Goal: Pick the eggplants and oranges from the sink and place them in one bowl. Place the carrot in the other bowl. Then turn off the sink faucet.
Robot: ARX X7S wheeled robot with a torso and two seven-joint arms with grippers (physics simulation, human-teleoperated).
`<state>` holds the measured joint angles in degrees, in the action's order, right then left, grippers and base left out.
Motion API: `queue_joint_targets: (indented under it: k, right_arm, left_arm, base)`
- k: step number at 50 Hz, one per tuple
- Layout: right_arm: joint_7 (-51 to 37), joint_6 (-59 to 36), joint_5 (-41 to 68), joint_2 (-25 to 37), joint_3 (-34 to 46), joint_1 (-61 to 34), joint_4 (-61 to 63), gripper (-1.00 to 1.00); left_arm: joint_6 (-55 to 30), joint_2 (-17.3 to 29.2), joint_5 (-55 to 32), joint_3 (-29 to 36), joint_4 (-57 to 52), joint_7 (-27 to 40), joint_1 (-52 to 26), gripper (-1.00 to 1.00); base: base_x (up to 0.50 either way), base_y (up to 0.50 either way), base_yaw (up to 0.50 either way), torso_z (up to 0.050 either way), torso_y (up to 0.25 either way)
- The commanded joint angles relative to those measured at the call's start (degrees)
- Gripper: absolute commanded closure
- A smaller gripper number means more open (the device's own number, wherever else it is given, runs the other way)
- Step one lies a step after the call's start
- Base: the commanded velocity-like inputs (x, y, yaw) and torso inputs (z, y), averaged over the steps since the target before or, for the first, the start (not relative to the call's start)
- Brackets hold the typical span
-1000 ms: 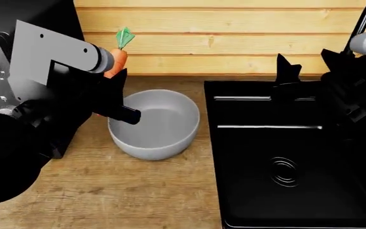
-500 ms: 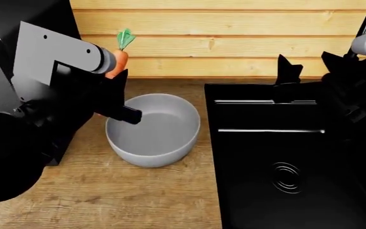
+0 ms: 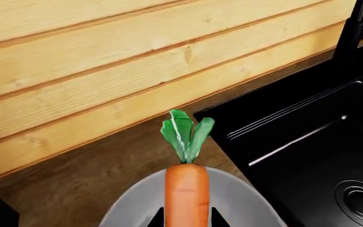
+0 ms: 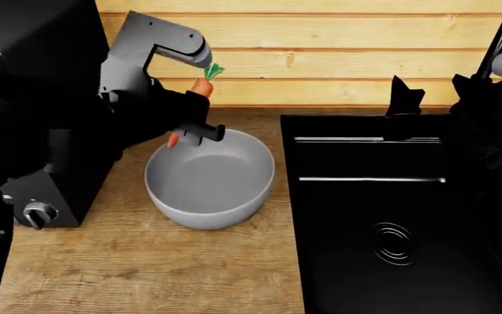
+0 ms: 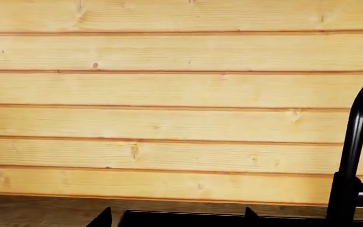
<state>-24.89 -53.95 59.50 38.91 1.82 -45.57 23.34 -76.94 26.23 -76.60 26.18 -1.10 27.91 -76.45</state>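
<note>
The carrot (image 4: 200,89), orange with a green leafy top, is held in my left gripper (image 4: 190,116), which is shut on it above the far-left rim of the pale grey bowl (image 4: 209,178). The left wrist view shows the carrot (image 3: 186,194) between the fingers with the grey bowl (image 3: 247,205) right beneath it. My right gripper (image 4: 431,93) hangs open and empty over the back of the black sink (image 4: 382,196), near the black gooseneck faucet (image 5: 353,142). The eggplants, the oranges and the white bowl are out of view.
A black appliance (image 4: 33,118) with a knob stands at the left of the wooden counter (image 4: 146,268), close to my left arm. A plank wall (image 4: 321,59) runs behind the counter. The sink basin (image 3: 320,156) in view shows only its round drain (image 4: 392,242).
My left arm has swung away from the head camera and turned. The carrot now sits lower and tilted over the grey bowl's far-left rim. The right gripper has barely moved.
</note>
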Motion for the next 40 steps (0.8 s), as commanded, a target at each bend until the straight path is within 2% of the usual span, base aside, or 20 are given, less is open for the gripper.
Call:
queue_joint_targets:
  k: [1, 4, 9, 13, 31, 40]
  right_arm:
    - [-0.1, 1.1, -1.1, -0.1, 0.1, 1.3, -0.5, -1.00]
    - [-0.1, 0.9, -0.9, -0.1, 0.1, 1.7, -0.5, -1.00]
    - [-0.1, 0.8, -0.8, 0.1, 0.1, 2.0, -0.6, -1.00]
    - [0.0, 0.9, -0.8, 0.0, 0.3, 1.8, -0.8, -1.00]
    - [-0.5, 0.1, -0.3, 0.4, 0.7, 1.5, -0.9, -1.00]
    - [0.0, 0.8, -0.7, 0.4, 0.7, 2.2, -1.4, -1.00]
  left_arm:
    - [-1.8, -2.9, 2.3, 5.4, 11.5, -4.9, -2.6, 1.00]
    - [-3.1, -3.6, 1.0, 6.3, 13.8, -6.8, -2.0, 1.00]
    - [-0.5, -4.1, 5.5, 10.2, 17.0, -11.2, -3.4, 1.00]
    - [0.9, -4.6, 6.3, 10.8, 18.8, -12.2, -2.8, 1.00]
    - [4.3, -3.6, 7.9, 12.4, 19.3, -13.3, 1.8, 1.00]
    - [5.9, -4.7, 8.7, 12.8, 21.3, -14.2, 1.2, 1.00]
  base:
    - [0.00, 0.00, 0.00, 0.000, 0.000]
    - [0.00, 0.00, 0.00, 0.000, 0.000]
    - [0.00, 0.00, 0.00, 0.000, 0.000]
    - [0.00, 0.00, 0.00, 0.000, 0.000]
    - [0.00, 0.00, 0.00, 0.000, 0.000]
    - [0.00, 0.00, 0.00, 0.000, 0.000]
